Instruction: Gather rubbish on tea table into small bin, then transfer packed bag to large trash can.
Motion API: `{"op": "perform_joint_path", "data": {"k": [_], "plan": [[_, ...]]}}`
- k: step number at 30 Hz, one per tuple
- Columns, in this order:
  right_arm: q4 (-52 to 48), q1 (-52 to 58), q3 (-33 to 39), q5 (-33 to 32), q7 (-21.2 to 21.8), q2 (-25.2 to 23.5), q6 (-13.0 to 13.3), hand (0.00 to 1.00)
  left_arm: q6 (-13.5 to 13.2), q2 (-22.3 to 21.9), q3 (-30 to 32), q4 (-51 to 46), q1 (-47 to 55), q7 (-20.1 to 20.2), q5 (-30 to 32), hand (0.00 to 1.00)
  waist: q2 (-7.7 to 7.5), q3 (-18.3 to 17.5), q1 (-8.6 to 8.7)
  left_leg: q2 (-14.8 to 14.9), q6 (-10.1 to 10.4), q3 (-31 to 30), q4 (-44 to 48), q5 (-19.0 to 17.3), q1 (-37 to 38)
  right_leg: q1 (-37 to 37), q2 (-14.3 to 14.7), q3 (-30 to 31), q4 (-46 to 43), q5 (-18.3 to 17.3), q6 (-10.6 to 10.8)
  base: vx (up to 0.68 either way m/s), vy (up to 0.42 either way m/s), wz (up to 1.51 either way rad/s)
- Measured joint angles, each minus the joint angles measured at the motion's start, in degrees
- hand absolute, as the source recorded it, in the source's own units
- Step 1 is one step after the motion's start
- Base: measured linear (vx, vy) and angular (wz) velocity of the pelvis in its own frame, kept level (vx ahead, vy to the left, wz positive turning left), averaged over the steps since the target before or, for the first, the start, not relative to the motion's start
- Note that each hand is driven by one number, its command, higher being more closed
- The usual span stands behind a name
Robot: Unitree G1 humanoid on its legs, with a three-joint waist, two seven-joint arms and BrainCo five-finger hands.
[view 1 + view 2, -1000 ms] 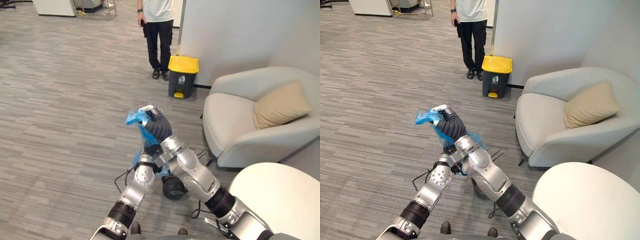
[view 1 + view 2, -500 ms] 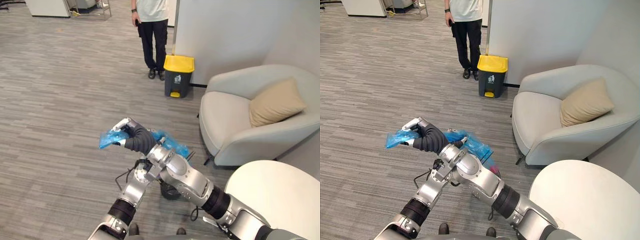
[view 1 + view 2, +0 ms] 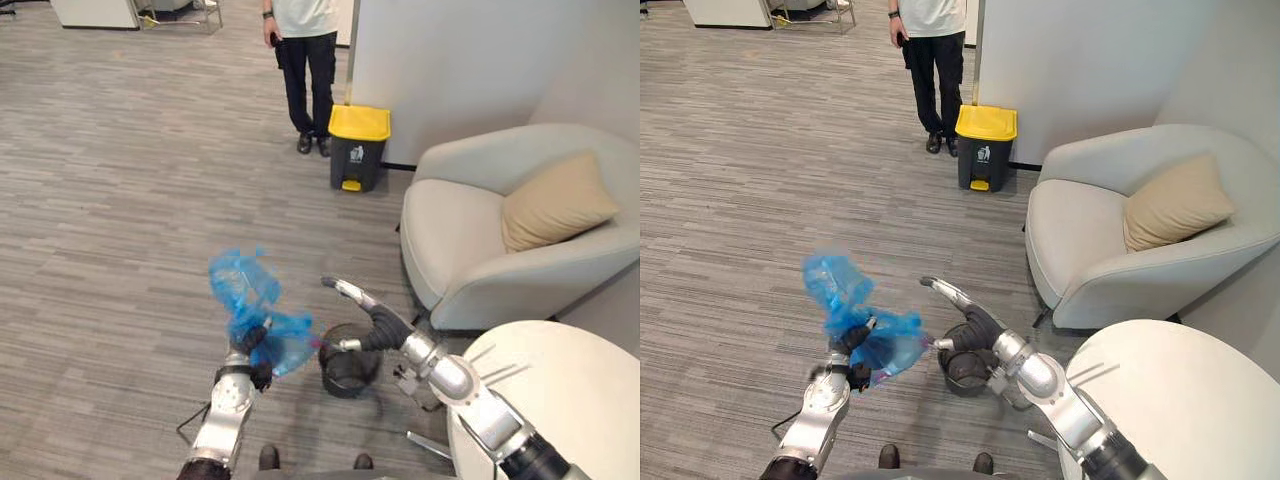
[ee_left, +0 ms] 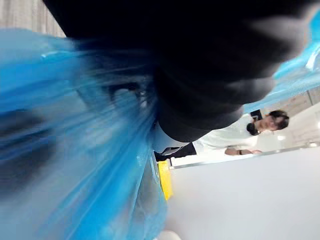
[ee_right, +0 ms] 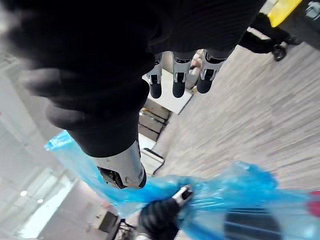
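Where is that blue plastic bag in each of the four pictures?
Left eye view: blue bag lower centre, gripped by the left hand.
Right eye view: lower left of centre.
Left wrist view: close against that hand.
Right wrist view: past the right hand.
Shared landmark: yellow-lidded bin.

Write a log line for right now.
left hand: shut on blue bag | right hand: open, apart from bag | small bin: on floor | large trash can: ahead, lid shut

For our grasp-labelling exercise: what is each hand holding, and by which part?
The left hand grips the blue bag at its bunched neck; the right hand is open, holding nothing.
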State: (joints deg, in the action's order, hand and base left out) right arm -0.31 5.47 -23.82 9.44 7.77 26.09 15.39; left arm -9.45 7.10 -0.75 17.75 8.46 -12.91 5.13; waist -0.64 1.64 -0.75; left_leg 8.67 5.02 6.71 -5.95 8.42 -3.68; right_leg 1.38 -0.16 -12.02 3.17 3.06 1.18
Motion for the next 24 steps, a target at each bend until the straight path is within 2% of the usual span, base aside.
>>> {"op": "perform_joint_path", "data": {"k": [3,5,6,7,8,10,11,12,14,15,16,17,18,19,20,21,22,24], "plan": [[7.58,2.43,4.8,0.15,-0.08,-1.9,-0.3,0.0,-0.59,0.11,1.13,1.28,0.74,0.66,-1.13,1.0,0.76,0.97,0.01,-0.4,0.03,-2.2,0.08,0.05,-2.31,1.15,-0.26,-2.51,-0.39,-0.33,-0.12,-0.01,0.014,0.45],[15.97,3.44,12.43,0.04,-1.31,-5.33,-0.75,0.0,-1.1,0.31,1.47,3.32,0.61,2.01,-1.89,1.0,1.77,2.87,0.23,-0.83,-0.08,-3.36,0.49,0.17,-5.7,3.22,-1.25,-7.23,-2.04,-1.26,-0.14,-0.03,0.018,0.85],[18.18,3.69,14.7,-0.08,-1.85,-6.4,-0.91,0.0,-1.1,0.34,1.49,3.77,0.63,2.47,-2.3,1.0,1.95,3.22,0.51,-0.77,-0.43,-2.06,0.87,-0.08,-6.67,3.59,-1.85,-8.83,-2.71,-1.7,-0.06,0.0,0.046,1.2],[22.5,4.06,19.07,-0.39,-3.02,-8.39,-1.54,0.0,-1.1,0.31,1.52,4.7,0.89,3.16,-2.3,1.0,2.0,3.47,1.64,-0.52,-1.89,2.26,2.61,-1.06,-8.13,4.05,-3.3,-12.07,-4.23,-2.52,-0.28,0.06,0.084,1.22],[25.4,4.1,21.81,-0.49,-4.12,-9.6,-2.34,0.0,-1.1,0.31,1.69,5.18,1.62,3.86,-2.36,1.0,2.13,3.57,2.13,-0.21,-2.03,5.6,3.88,-1.13,-8.5,3.95,-4.2,-13.62,-5.53,-3.48,0.41,0.12,0.12,1.22],[29.85,4.02,25.88,-1.09,-6.26,-12.16,-3.15,0.0,-1.1,0.43,3.47,5.35,4.13,5.47,-2.45,1.0,1.58,3.87,1.98,-0.46,-2.08,7.46,5.44,-0.91,-8.41,3.31,-5.56,-14.43,-7.27,-4.9,1.52,0.13,0.109,0.45],[31.59,3.77,27.47,-1.93,-7.47,-13.66,-3.37,0.0,-1.07,0.48,5.21,5.45,5.88,5.85,-2.48,1.0,1.09,4.12,1.45,-1.21,-3.04,7.58,6.93,-1.72,-8.35,2.6,-6.41,-14.29,-7.38,-5.39,2.27,0.11,0.096,0.07],[32.65,3.74,28.42,-2.2,-8.14,-14.46,-3.41,0.0,-1.06,0.48,6.23,5.63,7.08,6.5,-2.65,1.0,0.91,4.13,1.39,-1.84,-3.56,7.62,8.13,-3.34,-8.61,2.44,-7.4,-14.31,-7.87,-5.9,2.96,0.19,0.157,0.11],[35.21,3.69,30.39,-2.2,-9.11,-15.2,-4.7,0.0,-0.92,0.36,7.74,6.36,9.88,7.76,-2.82,1.0,0.95,4.49,1.41,-3.67,-4.79,7.66,15.51,-9.61,-9.98,2.6,-11.34,-14.25,-12.91,-10.13,5.34,0.19,0.175,0.16],[35.54,3.85,31.12,-2.21,-9.24,-15.38,-5.02,0.0,-0.9,0.37,7.89,6.34,10.51,8.0,-2.82,1.0,0.61,4.82,1.49,-3.82,-4.99,7.68,17.8,-11.25,-10.45,2.58,-12.16,-14.28,-14.85,-11.3,5.77,0.15,0.139,0.21],[35.35,4.99,32.51,-2.23,-9.85,-16.13,-5.65,0.0,-0.84,0.59,8.07,6.12,11.34,8.25,-2.81,1.0,0.76,5.28,1.32,-4.42,-5.38,7.71,22.49,-15.08,-11.18,2.08,-14.31,-14.31,-19.16,-12.91,6.46,0.2,0.146,0.18],[34.94,5.82,32.92,-2.3,-10.28,-16.46,-5.91,0.0,-0.74,0.64,8.13,5.56,11.84,8.55,-2.81,1.0,1.02,5.62,1.28,-4.45,-5.5,7.5,24.23,-16.78,-10.95,2.47,-15.36,-13.48,-22.85,-13.58,5.51,0.26,0.213,0.23],[33.07,6.92,32.9,-2.71,-10.58,-16.98,-6.89,0.0,-0.34,0.53,7.9,3.49,13.44,9.17,-2.76,1.0,0.92,6.56,1.42,-4.57,-6.43,7.22,26.96,-19.63,-10.32,7.22,-16.81,-6.89,-35.21,-11.78,2.16,0.26,0.251,0.22],[31.43,7.87,32.88,-2.79,-10.74,-17.65,-6.94,0.0,-0.34,0.75,7.85,1.89,14.15,9.28,-2.73,1.0,0.98,6.87,1.69,-4.67,-7.04,6.77,27.51,-20.41,-9.37,10.84,-16.63,-2.04,-42.84,-8.72,-0.72,0.23,0.229,0.25],[30.49,8.56,32.89,-2.8,-10.96,-18.27,-6.88,0.0,-0.34,1.18,7.82,0.98,14.15,9.3,-2.72,1.0,1.25,7.1,1.74,-4.38,-7.36,5.71,27.7,-21.14,-8.07,13.22,-15.99,0.81,-47.14,-9.28,0.57,0.24,0.09,0.32],[29.85,9.43,32.88,-2.82,-11.15,-19.84,-6.89,0.0,-0.35,2.17,7.6,-0.28,13.68,9.27,-2.73,1.0,0.97,7.75,1.78,-4.23,-7.65,4.07,28.05,-22.42,-7.07,16.02,-13.41,3.16,-50.81,-13.8,2.78,0.3,0.028,0.4],[28.61,9.95,32.87,-2.87,-11.28,-21.09,-6.91,0.0,-0.37,2.91,7.61,-0.45,12.58,9.24,-2.72,1.0,-0.07,8.02,1.78,-4.03,-7.69,3.16,27.98,-23.26,-6.07,18.07,-11.12,3.17,-50.71,-16.49,2.19,0.31,-0.005,0.41],[26.92,10.37,32.88,-3.29,-11.41,-22.31,-6.86,0.0,-0.33,3.3,7.31,-0.42,11.48,9.24,-2.72,1.0,-1.05,8.11,2.47,-4.22,-7.4,1.96,27.96,-24.83,-4.93,21.21,-8.4,1.58,-47.6,-17.44,2.06,0.38,-0.019,0.39]]}}
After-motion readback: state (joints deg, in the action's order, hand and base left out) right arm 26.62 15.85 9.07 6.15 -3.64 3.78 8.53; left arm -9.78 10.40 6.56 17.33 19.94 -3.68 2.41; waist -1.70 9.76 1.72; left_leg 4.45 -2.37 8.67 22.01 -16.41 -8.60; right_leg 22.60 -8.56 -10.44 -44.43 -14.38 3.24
